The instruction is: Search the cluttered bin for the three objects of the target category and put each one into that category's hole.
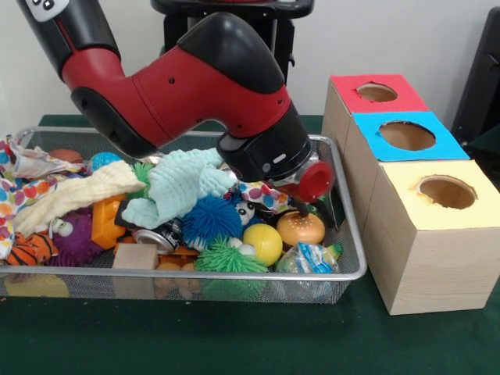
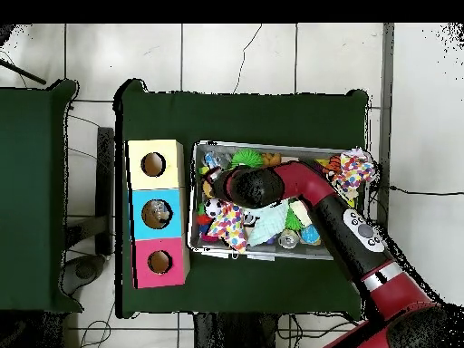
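**Arm low over the cluttered wire bin, 3 holed boxes beside it**

While the red and black arm bends down into the wire mesh bin, its bulky wrist covers the gripper; only a thin dark tip shows just above the toy burger, and I cannot tell whether the fingers are spread or pressed together, or whether they pinch anything.

Clutter fills the bin: a mint green cloth, a cream cloth, a blue spiky ball, a green spiky ball, a yellow ball, a wooden block, a crushed can, a purple spiky ball and a dotted cloth hanging over one end. Which 3 pieces belong to the target category cannot be told from these views.

Just beside the bin stand 3 wooden boxes in a row, each with 1 round hole in its coloured top: the red box, the blue box and the yellow box. From overhead, something pale lies inside the hole of the blue box.

Bin and boxes rest on a dark green table. A second green-covered surface stands apart at one side. The floor is of pale tiles with cables trailing across it, and a plain light wall rises behind.
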### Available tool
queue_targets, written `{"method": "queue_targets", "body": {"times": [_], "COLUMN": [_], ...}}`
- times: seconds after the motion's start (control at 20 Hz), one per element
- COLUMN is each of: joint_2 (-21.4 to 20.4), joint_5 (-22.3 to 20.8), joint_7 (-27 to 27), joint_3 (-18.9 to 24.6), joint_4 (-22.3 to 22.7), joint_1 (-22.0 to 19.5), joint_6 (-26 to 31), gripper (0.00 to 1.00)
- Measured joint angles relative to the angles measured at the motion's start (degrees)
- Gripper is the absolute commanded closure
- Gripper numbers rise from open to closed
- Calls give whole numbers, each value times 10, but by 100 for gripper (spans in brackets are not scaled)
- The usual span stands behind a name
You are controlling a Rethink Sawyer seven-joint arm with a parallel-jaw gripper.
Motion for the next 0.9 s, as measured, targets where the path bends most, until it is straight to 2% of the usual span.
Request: {"method": "queue_targets", "body": {"times": [0.15, 0.45, 0.7, 0.9], "joint_2": [-13, -57, -76, -87], "joint_5": [-2, -2, -1, 14], "joint_7": [5, 24, 26, 26], "joint_3": [-7, -36, -54, -65], "joint_4": [7, 20, 20, 20], "joint_1": [8, 45, 64, 72], "joint_6": [-23, -145, -192, -198], "gripper": [0, 0, 0, 0]}}
